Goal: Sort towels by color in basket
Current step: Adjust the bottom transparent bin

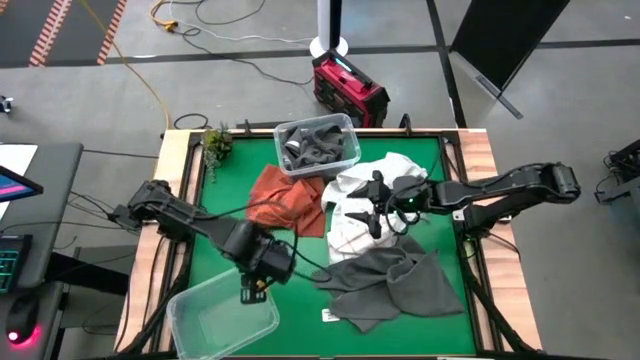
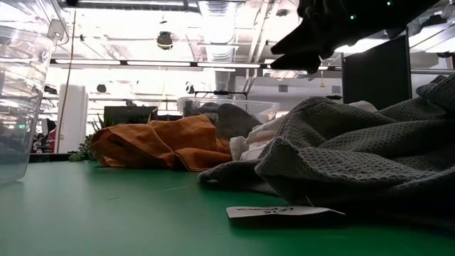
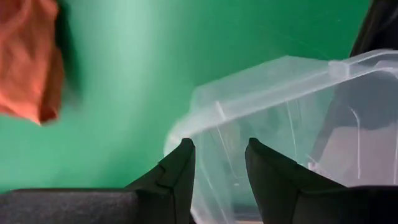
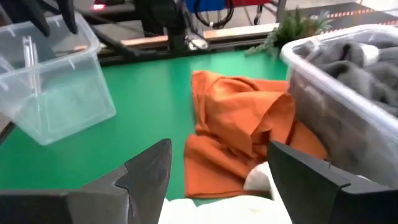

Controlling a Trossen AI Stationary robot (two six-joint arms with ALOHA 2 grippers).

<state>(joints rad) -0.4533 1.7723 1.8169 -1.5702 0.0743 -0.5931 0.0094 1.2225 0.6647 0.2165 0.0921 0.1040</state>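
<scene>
robotics lab or test bay, open-plan industrial hall. evidence: wood-framed table with green mat (image 1: 230, 200) standing on grey concrete floor; loose yellow cable (image 1: 150, 85) and dark cables trailing across it; hazard-striped orange floor marking (image 1: 70, 30); red and black portable power unit (image 1: 348, 88) beside the table; keyboard and monitor desk (image 1: 25, 245) alongside. low view shows exposed ceiling ducts and strip lights (image 2: 213, 28).
</scene>
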